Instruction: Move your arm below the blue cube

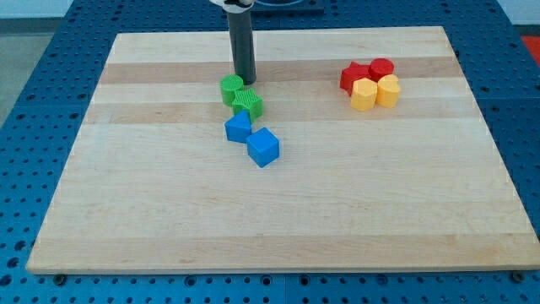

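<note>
The blue cube lies near the board's middle, touching a blue triangular block at its upper left. Two green blocks sit just above them: one higher, one lower right, touching each other. My dark rod comes down from the view's top, and my tip rests on the board just above and right of the upper green block, close to it. The tip is well above the blue cube in the view.
At the upper right is a tight cluster: two red blocks and two yellow blocks. The wooden board lies on a blue perforated table.
</note>
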Robot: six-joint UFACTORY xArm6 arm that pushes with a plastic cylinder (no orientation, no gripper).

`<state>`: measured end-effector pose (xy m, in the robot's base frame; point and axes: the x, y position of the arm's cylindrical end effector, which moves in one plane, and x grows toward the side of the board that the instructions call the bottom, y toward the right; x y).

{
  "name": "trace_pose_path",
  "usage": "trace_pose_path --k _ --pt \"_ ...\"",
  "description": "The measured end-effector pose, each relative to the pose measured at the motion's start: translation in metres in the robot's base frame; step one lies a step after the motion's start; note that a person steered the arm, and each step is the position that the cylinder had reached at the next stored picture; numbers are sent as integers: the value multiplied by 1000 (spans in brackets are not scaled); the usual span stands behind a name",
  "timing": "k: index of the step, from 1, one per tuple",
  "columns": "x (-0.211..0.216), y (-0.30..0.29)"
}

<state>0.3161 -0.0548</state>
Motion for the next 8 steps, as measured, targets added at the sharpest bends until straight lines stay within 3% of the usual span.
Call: trace_pose_path --k 4,8 --pt "2 49" --pt "66 89"
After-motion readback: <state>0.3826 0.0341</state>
